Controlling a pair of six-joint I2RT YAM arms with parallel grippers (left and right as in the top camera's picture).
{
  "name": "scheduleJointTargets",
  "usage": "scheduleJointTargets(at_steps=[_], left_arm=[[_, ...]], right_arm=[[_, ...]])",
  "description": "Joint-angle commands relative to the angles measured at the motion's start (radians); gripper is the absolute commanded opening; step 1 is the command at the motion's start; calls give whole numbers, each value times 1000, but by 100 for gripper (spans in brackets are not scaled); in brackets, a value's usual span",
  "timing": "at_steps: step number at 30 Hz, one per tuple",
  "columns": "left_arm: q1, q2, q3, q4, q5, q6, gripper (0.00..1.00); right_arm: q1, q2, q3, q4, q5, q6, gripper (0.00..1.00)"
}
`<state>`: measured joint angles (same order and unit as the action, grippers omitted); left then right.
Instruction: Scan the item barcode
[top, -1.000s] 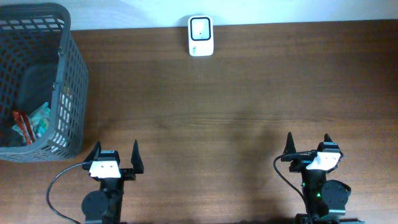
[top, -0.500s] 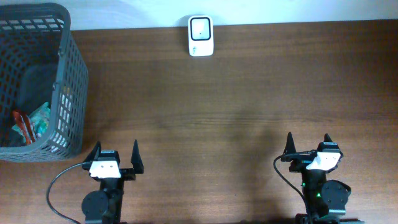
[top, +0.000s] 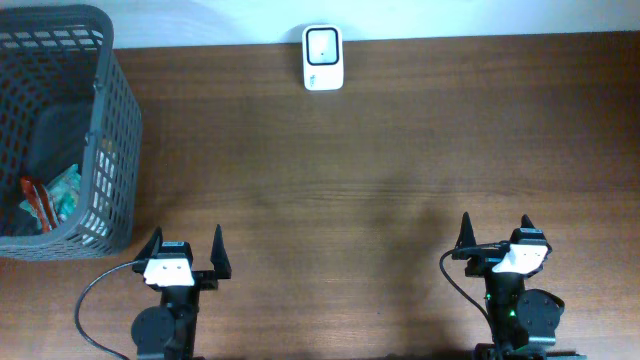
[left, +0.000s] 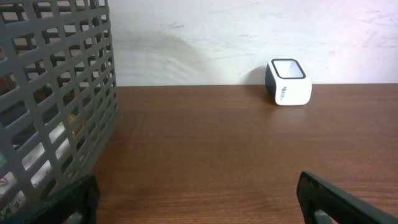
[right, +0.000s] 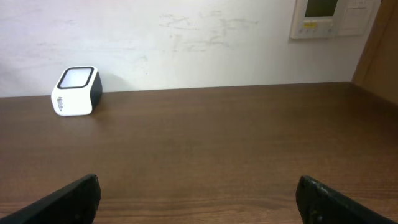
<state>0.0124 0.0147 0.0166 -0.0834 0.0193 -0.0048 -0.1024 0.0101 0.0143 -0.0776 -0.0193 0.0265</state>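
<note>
While the left gripper (top: 187, 240) and right gripper (top: 496, 226) both gape empty, the packets (top: 45, 197) lie inside the basket (top: 112, 120) — left of the left gripper.

Left tool (top: 188, 231), right tool (top: 496, 217), black fingers (top: 220, 256), white caps (top: 167, 267), perhaps green light (top: 514, 311)

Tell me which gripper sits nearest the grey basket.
The left gripper, right beside the basket; the right gripper sits far across the table.
</note>
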Motion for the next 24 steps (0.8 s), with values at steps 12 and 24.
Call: scheduleJointTargets(at_steps=[12,24], left_arm=[[-3,-8,-7,0,0,-9,99],[-3,83,180,925,-5,-87,99]], right_arm=[[-2,-2,-9,-2,13,8,99],[-2,-2,-9,-2,13,8,99]])
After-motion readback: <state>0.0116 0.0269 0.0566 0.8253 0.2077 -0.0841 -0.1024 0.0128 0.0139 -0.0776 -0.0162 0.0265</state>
